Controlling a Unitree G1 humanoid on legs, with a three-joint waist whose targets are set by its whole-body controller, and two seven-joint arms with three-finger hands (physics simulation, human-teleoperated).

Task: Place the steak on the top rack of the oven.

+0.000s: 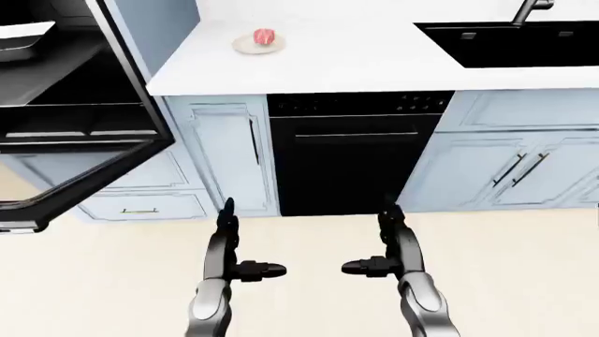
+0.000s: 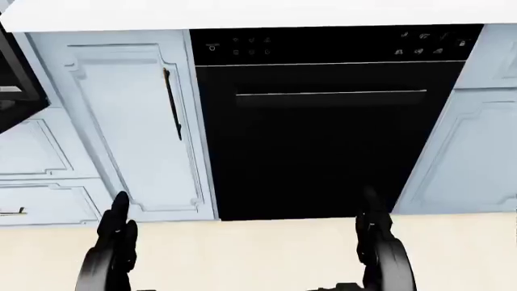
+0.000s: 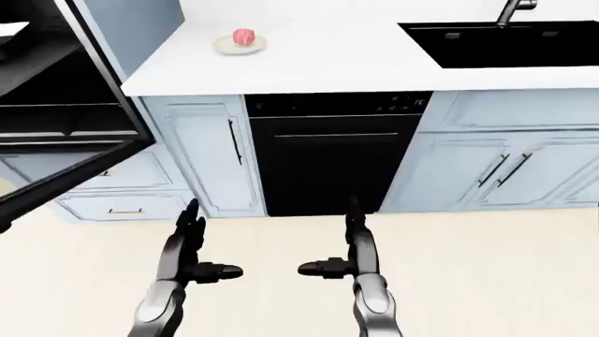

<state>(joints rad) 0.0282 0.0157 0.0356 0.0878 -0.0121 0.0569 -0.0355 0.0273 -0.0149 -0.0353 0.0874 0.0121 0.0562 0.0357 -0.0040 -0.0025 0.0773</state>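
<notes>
on the white worktop your steak sits pink-red on a small plate; fingers of both hands spread open, empty.

Open floor is lying beyond the fingertips of the left hand and right hand, with nothing standing between them and the black dishwasher. Left of the left hand's fingers, the oven door is hanging open and jutting into the room, blocking a sideways sweep. Far above the fingertips, the white countertop is offering bare room around the steak on its plate; the sink is opening to the right.
</notes>
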